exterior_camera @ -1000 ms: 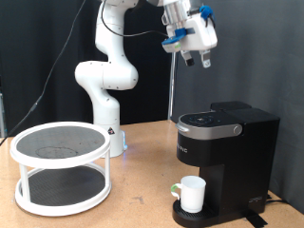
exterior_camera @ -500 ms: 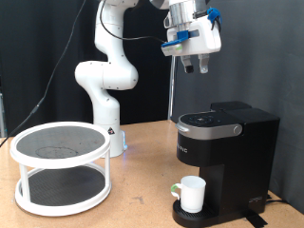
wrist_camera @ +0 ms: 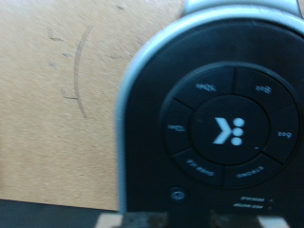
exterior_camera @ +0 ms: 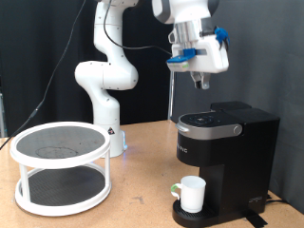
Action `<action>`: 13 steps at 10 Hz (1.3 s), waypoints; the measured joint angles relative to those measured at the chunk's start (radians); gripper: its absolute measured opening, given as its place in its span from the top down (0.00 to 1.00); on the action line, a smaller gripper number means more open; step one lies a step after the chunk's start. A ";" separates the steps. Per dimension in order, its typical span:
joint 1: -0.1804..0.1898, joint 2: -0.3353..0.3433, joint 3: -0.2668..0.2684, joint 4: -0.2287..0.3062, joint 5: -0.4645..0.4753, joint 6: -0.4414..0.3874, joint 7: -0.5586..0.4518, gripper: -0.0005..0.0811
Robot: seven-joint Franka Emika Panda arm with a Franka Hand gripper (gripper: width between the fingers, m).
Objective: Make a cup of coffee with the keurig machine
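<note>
From my exterior camera I see the hand (exterior_camera: 199, 82) hanging in the air directly above the keurig machine (exterior_camera: 226, 160), well clear of its lid, fingers pointing down. Nothing sits between the fingers, but they are small and close together in this view, and the hand is nearly closed. My wrist camera is filled by the machine's rounded top (wrist_camera: 217, 123), blurred, with a ring of dark buttons around a large central button bearing a white mark (wrist_camera: 229, 130), and silver trim running round the edge. Beside that top I can see light wooden table surface (wrist_camera: 57, 95) with a faint curved scuff.

The machine's lid is down. The cup (exterior_camera: 192, 194) stands upright on the round drip base under the spout, its handle turned toward the exterior view's left.

Further out, toward the exterior view's left, a white two-tier round rack (exterior_camera: 60, 168) stands on the table (exterior_camera: 133, 204), well apart from the machine. The white arm base (exterior_camera: 104, 90) rises behind it.
</note>
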 joint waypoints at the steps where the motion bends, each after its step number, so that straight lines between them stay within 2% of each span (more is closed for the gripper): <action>1: 0.005 0.008 0.010 -0.019 0.003 0.002 -0.002 0.96; 3: 0.011 0.026 0.028 -0.060 0.007 0.033 -0.002 0.99; 6: 0.012 0.052 0.040 -0.095 0.007 0.085 -0.001 0.99; 10: 0.011 0.096 0.040 -0.099 0.007 0.097 0.002 0.99; 13: 0.007 0.103 0.035 -0.095 0.030 0.087 0.004 0.99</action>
